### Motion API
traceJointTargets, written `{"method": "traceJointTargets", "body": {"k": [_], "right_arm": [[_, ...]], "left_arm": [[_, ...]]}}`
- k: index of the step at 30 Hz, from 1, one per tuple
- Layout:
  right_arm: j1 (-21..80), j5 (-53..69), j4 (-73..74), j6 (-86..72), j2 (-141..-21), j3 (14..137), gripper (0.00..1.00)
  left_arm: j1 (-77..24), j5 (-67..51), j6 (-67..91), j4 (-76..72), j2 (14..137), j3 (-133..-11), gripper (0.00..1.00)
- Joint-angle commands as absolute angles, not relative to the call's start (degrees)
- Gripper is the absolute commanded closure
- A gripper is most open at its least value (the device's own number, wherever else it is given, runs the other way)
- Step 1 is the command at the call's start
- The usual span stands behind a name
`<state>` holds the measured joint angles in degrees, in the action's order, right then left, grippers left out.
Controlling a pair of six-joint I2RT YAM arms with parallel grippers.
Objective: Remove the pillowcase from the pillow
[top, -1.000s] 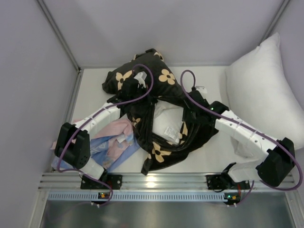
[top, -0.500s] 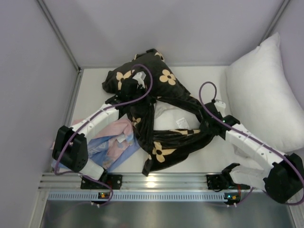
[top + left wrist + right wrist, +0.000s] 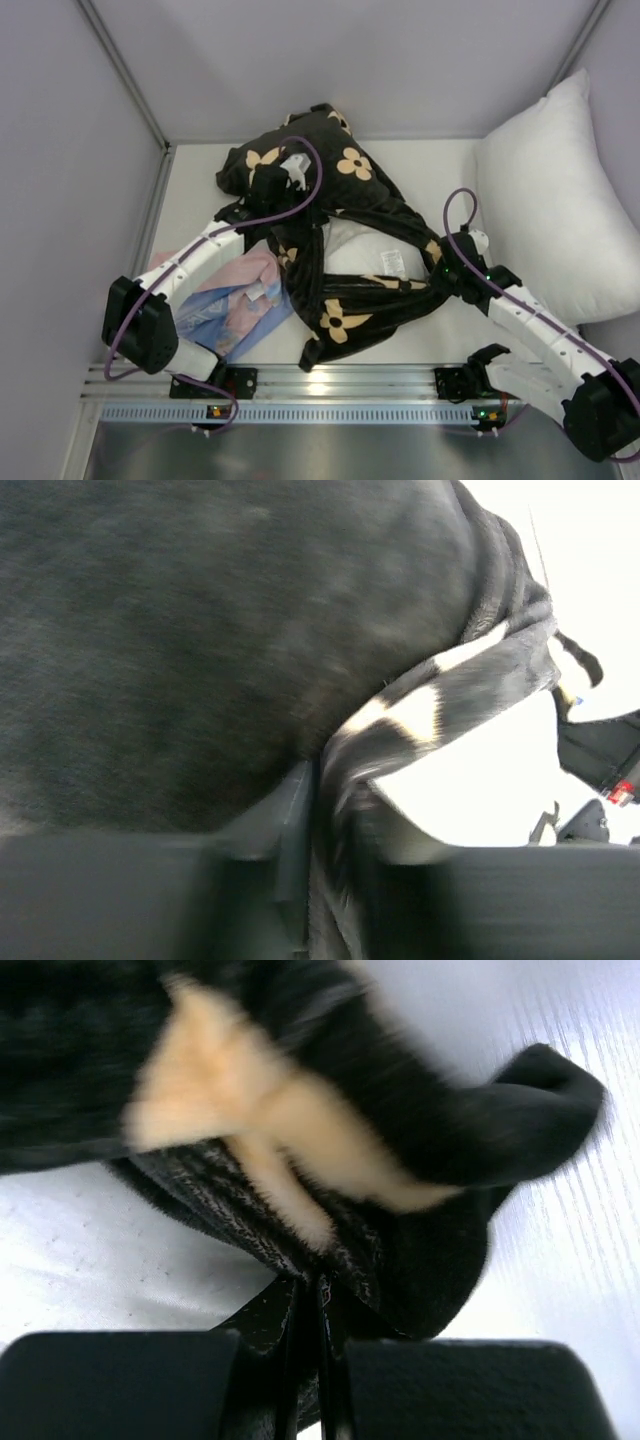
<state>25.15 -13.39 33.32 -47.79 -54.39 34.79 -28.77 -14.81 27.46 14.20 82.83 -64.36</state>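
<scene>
top external view: the pillowcase (image 3: 335,195) bunches mid-table, its rim baring the pillow (image 3: 352,255). at 4 o'clock, the right gripper (image 3: 441,265) is clamped tight on that rim. at 11 o'clock, the left gripper (image 3: 283,178) has fabric between its fingers, grip unclear. bare table (image 3: 430,165) lies at 1 o'clock.

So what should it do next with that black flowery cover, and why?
Probably the right pincer should draw its pinched edge of the pillowcase toward the near right. The white pillow already shows through the opening, and the left pincer has the far bunch between its fingers.
</scene>
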Motion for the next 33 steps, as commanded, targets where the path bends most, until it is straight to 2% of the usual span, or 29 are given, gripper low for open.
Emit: {"method": "traceJointTargets", "body": {"k": [1,2,4,5,8,11,14,19,21,25,28,29,33], "right_arm": [[23.73,-11.17,36.21,-45.44,-55.72,32.87,1.0],[23.82,-11.16,36.21,-44.83,-55.81,33.05,1.0],[23.73,-11.42,36.21,-44.65,-55.29,33.31,1.0],[23.82,-11.43,36.12,-44.39,-55.02,33.4,1.0],[23.73,-11.08,36.3,-44.47,-53.7,33.31,1.0],[23.73,-11.25,36.47,-44.82,-51.6,33.14,1.0],[23.73,-10.99,36.47,-45.17,-50.28,32.78,1.0],[23.64,-9.85,37.79,-45.44,-47.64,33.13,1.0],[23.64,-9.67,38.67,-45.7,-45.97,33.13,1.0],[23.64,-9.75,40.34,-46.23,-42.98,32.61,1.0],[23.64,-9.76,41.13,-46.23,-41.22,32.17,1.0],[23.64,-9.76,41.31,-46.23,-40.7,31.99,1.0],[23.64,-9.06,41.31,-46.32,-40.25,31.64,1.0]], "left_arm": [[-35.57,-6.48,19.7,18.88,82.09,-73.02,0.58],[-40.29,-2.59,17.16,21.77,82.0,-74.69,0.37],[-44.1,7.15,15.91,24.42,81.91,-79.6,0.25],[-46.38,8.95,15.73,26.17,81.83,-81.02,0.12],[-49.2,10.64,15.82,26.98,80.78,-84.02,0.1],[-52.99,6.79,15.38,26.54,80.86,-86.12,0.1],[-57.72,3.79,14.16,26.11,84.19,-88.41,0.17],[-62.83,4.04,11.43,26.1,93.58,-90.96,0.57],[-63.02,4.31,10.38,26.1,95.7,-91.67,0.59],[-63.02,3.61,7.92,26.1,99.57,-93.16,0.57],[-63.02,3.78,6.16,26.63,102.12,-94.22,0.43],[-63.02,4.04,5.63,26.54,102.82,-94.31,0.3],[-63.02,5.27,4.75,26.54,104.67,-94.48,0.2]]}}
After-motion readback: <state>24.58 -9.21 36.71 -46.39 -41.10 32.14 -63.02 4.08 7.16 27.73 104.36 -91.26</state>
